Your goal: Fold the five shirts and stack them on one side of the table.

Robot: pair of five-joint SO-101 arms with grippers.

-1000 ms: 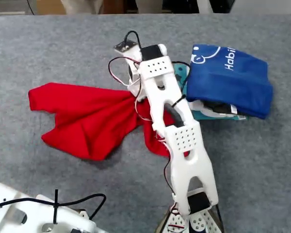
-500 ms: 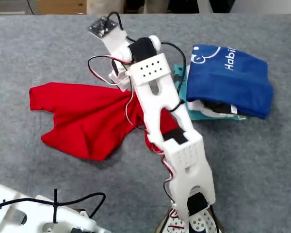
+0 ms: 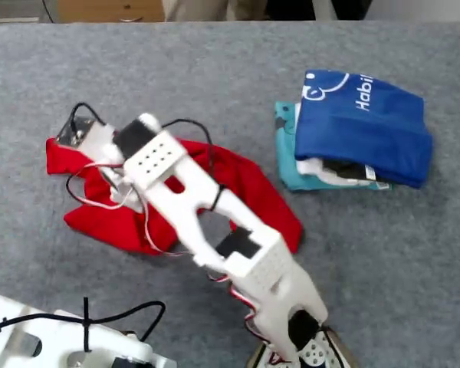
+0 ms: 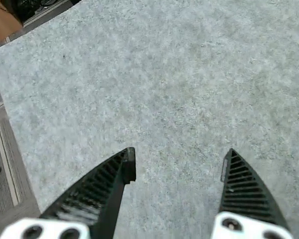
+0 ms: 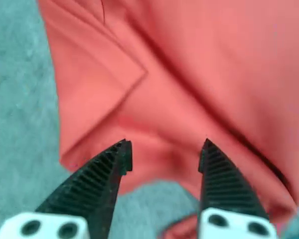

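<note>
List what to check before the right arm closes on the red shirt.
1. Right gripper open: ok.
2. It hangs above the red shirt, nothing held: ok.
3. Red shirt flat for folding: not ok, rumpled.
4. Hem or sleeve under it: cannot tell.
5. Left gripper open over bare table: ok.
6. Folded stack, blue shirt on top, apart from red shirt: ok.

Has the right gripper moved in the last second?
Yes. The right gripper swung away from the folded stack and across the red shirt to the shirt's end farthest from the stack, where it hangs open.
</note>
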